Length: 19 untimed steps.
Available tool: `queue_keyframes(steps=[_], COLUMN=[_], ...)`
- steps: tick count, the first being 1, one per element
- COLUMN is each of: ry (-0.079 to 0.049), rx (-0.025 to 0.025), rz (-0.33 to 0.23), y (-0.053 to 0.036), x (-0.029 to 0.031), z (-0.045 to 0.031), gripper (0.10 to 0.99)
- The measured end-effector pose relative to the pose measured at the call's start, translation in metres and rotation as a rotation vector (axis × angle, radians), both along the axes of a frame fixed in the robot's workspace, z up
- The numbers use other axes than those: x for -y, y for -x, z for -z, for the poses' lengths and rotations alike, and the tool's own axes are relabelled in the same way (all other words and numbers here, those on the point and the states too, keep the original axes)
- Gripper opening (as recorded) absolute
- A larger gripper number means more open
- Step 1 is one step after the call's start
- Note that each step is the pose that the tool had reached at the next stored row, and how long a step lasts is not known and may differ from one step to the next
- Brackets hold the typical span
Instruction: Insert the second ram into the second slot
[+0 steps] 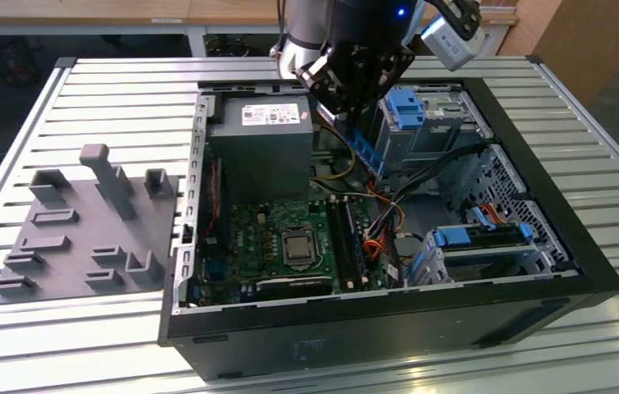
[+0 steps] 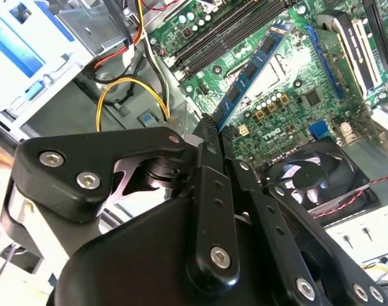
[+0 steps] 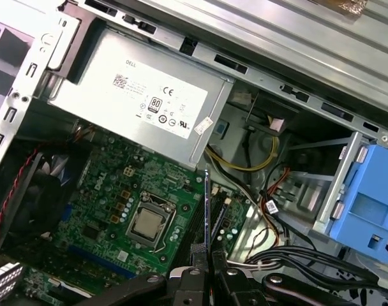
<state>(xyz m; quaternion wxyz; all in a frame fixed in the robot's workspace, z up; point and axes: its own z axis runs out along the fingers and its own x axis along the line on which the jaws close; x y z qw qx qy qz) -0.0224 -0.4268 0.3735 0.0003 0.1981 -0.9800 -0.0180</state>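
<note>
The end effector (image 1: 345, 113) is clenched on one end of the second ram (image 1: 367, 152), holding it tilted in the air above the motherboard (image 1: 254, 234) inside the open computer case (image 1: 342, 328), apart from the memory slots (image 1: 348, 238), so insertion is not yet done.

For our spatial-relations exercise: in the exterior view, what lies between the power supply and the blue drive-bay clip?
The gripper, shut on the second ram, in the exterior view.

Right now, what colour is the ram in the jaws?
Dark blue; the second ram shows best in the second wrist view.
</note>
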Motion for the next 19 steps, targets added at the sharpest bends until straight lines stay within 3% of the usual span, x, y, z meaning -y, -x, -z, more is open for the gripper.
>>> queue_keyframes(steps=[19], ry=[0.000], rx=[0.0000], rz=[0.135], y=[0.0000], x=[0.0000], z=[0.0002], gripper=[0.137])
